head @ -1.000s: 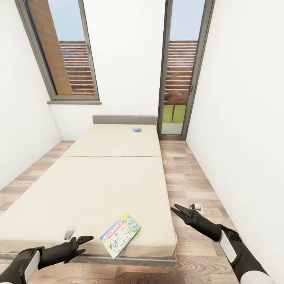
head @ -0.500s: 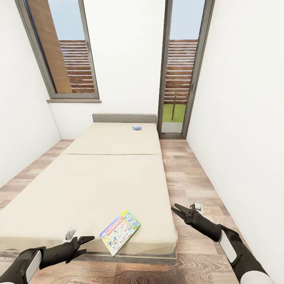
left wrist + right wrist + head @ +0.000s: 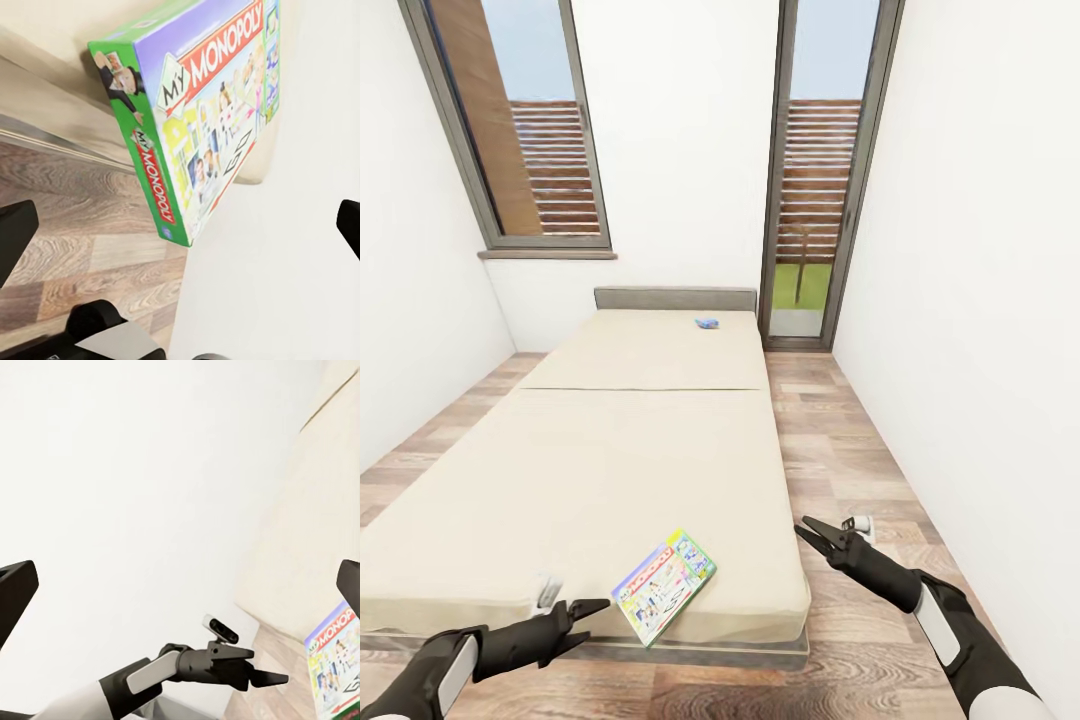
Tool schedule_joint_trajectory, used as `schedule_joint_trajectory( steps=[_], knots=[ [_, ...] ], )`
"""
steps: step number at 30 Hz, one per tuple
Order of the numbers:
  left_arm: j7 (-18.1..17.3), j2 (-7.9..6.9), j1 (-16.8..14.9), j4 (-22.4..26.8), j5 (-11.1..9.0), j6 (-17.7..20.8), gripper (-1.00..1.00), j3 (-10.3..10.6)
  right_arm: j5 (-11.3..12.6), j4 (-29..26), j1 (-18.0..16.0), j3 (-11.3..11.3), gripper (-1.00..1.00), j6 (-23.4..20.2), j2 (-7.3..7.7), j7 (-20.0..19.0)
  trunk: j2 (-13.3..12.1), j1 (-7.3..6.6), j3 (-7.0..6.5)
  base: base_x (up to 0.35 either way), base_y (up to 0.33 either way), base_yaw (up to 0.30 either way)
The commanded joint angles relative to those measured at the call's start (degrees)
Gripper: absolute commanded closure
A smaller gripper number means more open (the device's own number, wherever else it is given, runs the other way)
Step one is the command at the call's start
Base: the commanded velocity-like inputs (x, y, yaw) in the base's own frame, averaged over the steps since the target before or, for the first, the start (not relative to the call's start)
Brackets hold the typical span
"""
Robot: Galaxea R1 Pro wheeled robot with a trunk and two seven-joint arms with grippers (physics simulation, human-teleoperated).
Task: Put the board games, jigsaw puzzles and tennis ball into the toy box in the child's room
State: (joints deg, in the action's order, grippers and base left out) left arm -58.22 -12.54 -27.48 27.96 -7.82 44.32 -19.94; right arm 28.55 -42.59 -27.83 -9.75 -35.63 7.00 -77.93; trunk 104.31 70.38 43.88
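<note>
A Monopoly board game lies flat at the near edge of the cream bed, with one corner jutting past the mattress. The left wrist view shows its lid and green side over the wood floor. A small blue board game rests at the bed's far end by the headboard. My left gripper is open, just left of the Monopoly box and apart from it. My right gripper hangs open over the floor to the right of the bed. The right wrist view catches the Monopoly box and my left arm.
A strip of wood-plank floor runs between the bed and the white right wall. A glass door and a window stand at the far wall. A grey headboard ends the bed.
My left gripper has crept right, closer to the Monopoly box. The whole view has shifted slightly as the camera moved. The right arm is unchanged.
</note>
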Motion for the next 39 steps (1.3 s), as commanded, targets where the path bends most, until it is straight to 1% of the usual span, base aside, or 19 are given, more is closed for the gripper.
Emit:
schedule_joint_trajectory(
  steps=[1,4,11,15,22,39],
  knots=[
    [-0.07,0.06,-0.03,-0.01,-0.10,0.32,-1.00,-0.05,0.13,-0.06,-0.03,-0.01,-1.00,-0.52,0.02,-0.03,0.02,-0.01,0.05,0.000,0.000,0.000],
    [-0.10,0.07,-0.03,-0.01,-0.04,0.09,-1.00,-0.06,0.05,-0.15,-0.03,-0.06,-1.00,-0.50,0.03,0.56,0.02,-0.01,0.05,0.000,0.000,0.000],
    [-0.17,0.13,-0.03,-0.01,0.07,-0.47,-1.00,-0.16,0.55,-0.14,-0.03,-0.09,-1.00,-0.68,0.00,6.71,0.02,-0.01,0.05,0.000,0.000,0.000],
    [-0.20,0.10,-0.03,-0.01,0.07,-0.58,-1.00,-0.15,0.72,-0.08,-0.02,-0.14,-1.00,-0.80,-0.10,7.86,0.02,-0.01,0.05,-0.049,-0.047,0.000],
    [-0.36,-0.05,-0.03,-0.01,0.02,-0.56,-1.00,-0.18,0.80,0.01,-0.02,-0.18,-1.00,-0.84,-0.17,8.33,0.02,-0.01,0.05,-0.053,-0.071,0.000],
    [-0.49,0.02,-0.03,-0.01,0.01,-0.63,-1.00,-0.23,0.81,0.05,-0.02,-0.17,-1.00,-0.66,-0.15,8.55,0.02,-0.01,0.05,-0.003,-0.005,0.000]
  ],
)
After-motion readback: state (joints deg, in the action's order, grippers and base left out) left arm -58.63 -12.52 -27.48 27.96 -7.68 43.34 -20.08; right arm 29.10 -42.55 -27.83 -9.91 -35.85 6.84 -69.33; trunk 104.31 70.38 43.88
